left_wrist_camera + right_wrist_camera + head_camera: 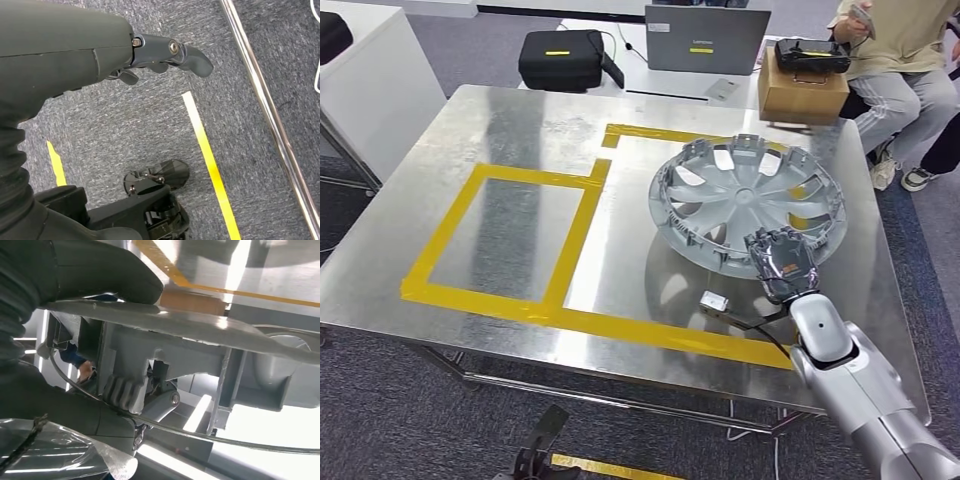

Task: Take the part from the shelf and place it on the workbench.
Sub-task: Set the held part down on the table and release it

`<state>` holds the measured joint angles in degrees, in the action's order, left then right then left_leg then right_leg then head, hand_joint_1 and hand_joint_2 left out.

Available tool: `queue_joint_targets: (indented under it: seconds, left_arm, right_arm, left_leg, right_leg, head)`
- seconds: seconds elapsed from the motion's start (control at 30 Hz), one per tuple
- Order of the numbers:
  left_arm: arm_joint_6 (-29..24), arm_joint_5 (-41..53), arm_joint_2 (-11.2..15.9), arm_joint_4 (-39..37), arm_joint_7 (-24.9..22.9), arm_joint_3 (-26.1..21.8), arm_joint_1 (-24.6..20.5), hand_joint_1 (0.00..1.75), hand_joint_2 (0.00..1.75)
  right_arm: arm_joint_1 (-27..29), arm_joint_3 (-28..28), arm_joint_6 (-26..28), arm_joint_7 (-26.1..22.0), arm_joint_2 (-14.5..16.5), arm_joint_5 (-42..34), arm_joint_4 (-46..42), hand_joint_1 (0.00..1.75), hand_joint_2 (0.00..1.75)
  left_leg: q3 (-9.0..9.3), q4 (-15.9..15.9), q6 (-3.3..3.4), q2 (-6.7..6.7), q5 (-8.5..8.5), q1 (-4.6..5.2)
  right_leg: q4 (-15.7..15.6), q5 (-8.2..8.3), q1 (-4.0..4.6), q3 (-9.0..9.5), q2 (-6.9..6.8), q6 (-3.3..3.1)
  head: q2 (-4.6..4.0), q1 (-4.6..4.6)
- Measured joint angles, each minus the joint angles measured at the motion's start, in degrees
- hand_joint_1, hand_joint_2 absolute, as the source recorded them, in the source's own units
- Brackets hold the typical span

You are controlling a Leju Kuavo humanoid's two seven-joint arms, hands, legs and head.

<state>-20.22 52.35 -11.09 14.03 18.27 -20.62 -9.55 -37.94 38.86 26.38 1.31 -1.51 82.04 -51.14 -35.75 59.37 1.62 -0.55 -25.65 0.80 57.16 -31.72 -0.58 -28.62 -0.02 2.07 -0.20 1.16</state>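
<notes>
The part is a silver wheel cover (pixel 743 195) lying face down on the right half of the metal workbench (pixel 509 120), over the right side of a yellow tape outline. It is tilted, its near edge a little above the tabletop. My right hand (pixel 782 263) grips that near rim. In the right wrist view the thumb (pixel 113 280) lies over the wheel cover's rim (pixel 196 327) and the fingers (pixel 158 407) curl beneath it. My left hand (pixel 166 52) hangs below the table's front edge over the carpet, fingers stretched out and holding nothing; it also shows in the head view (pixel 539 452).
A smaller yellow tape rectangle (pixel 493 240) marks the bench's left half. Behind the bench stand a black case (pixel 561 58), a laptop (pixel 706 40) and a cardboard box (pixel 801 88). A person (pixel 909 80) sits at the far right. A white table (pixel 365 90) stands at the left.
</notes>
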Motion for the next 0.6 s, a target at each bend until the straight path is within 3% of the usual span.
queue_joint_targets:
  seconds: [0.6]
  left_arm:
    - [-0.04, -0.16, -0.13, 0.00, 0.11, 0.40, 0.01, 0.00, 1.75]
  right_arm:
    - [-0.86, 2.41, 0.57, 0.24, 1.89, -0.89, 3.46, 1.75, 1.75]
  left_leg:
    - [0.00, 0.00, 0.00, -0.01, 0.00, 0.00]
  right_leg:
    - [0.00, 0.00, 0.00, 0.00, -0.01, 0.00]
  head:
    - [0.01, 0.00]
